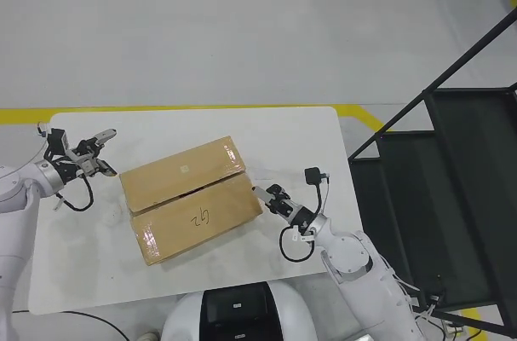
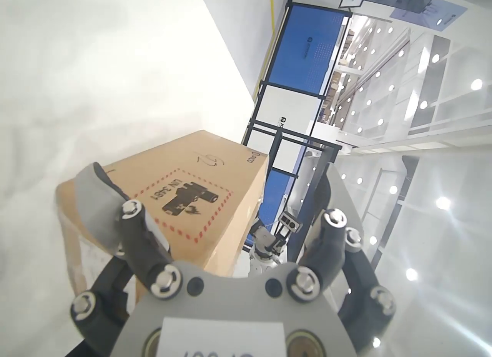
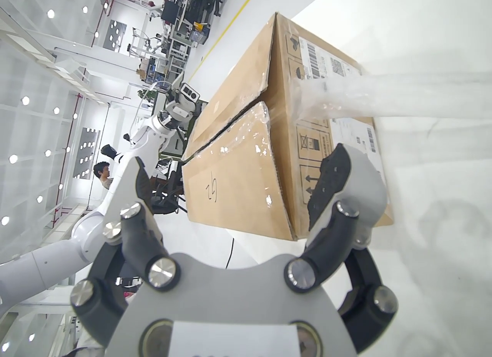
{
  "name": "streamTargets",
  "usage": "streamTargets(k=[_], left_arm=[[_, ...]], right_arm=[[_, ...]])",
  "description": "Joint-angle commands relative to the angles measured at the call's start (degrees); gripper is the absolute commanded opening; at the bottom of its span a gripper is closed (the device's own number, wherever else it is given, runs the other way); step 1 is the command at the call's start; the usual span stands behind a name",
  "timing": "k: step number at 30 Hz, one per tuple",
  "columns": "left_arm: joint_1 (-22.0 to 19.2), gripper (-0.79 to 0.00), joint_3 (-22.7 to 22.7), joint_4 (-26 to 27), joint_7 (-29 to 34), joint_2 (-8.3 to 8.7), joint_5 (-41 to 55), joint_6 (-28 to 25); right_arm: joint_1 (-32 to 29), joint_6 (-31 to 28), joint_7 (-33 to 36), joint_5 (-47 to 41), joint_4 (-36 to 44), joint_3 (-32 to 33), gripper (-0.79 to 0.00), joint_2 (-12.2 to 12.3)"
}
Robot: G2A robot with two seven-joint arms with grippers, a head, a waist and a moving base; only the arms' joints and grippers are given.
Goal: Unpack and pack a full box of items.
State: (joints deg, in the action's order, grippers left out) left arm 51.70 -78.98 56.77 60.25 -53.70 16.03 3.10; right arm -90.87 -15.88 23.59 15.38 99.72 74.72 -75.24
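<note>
Box [image 1: 190,200] closed on table [image 1: 309,136]; left gripper [image 1: 107,153] spread near one end, right gripper [image 1: 272,197] spread near other

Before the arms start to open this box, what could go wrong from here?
1. A loose strip of clear tape stretches off the end of the box beside the open right hand; it may stick to a finger.
2. The open left hand grips nothing either, so the box lies free on the table; lifting one flap could slide or turn it.
</note>
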Motion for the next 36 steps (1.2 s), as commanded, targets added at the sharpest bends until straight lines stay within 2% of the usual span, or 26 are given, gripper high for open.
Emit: streamTargets(k=[1, 9, 17, 25, 36], left_arm=[[0.68, 0.0, -0.35, 0.25, 4.43, 0.48, -0.81, -1.11], [3.04, 0.0, -1.76, 3.19, 14.99, 1.67, -0.29, -4.99], [5.1, 0.0, -3.57, 6.02, 20.09, 2.19, 5.37, -6.39], [4.98, 0.0, -0.9, 8.7, 13.1, 1.36, 6.76, -5.93], [1.51, 0.0, 2.46, 9.58, 8.58, 0.12, 10.55, -4.23]], right_arm=[[0.18, 0.16, 0.18, -0.07, -0.19, -0.18, 0.0, 0.05], [0.75, 0.54, 0.4, 0.29, -0.65, -1.26, 0.0, 0.24], [0.93, 1.01, 0.12, 0.37, -0.89, -1.76, 0.0, 0.43], [1.25, 1.67, 0.38, 0.09, -1.23, -2.33, 0.0, 0.63], [0.87, 1.92, 3.85, -2.38, -0.55, -2.8, 0.0, 1.11]])
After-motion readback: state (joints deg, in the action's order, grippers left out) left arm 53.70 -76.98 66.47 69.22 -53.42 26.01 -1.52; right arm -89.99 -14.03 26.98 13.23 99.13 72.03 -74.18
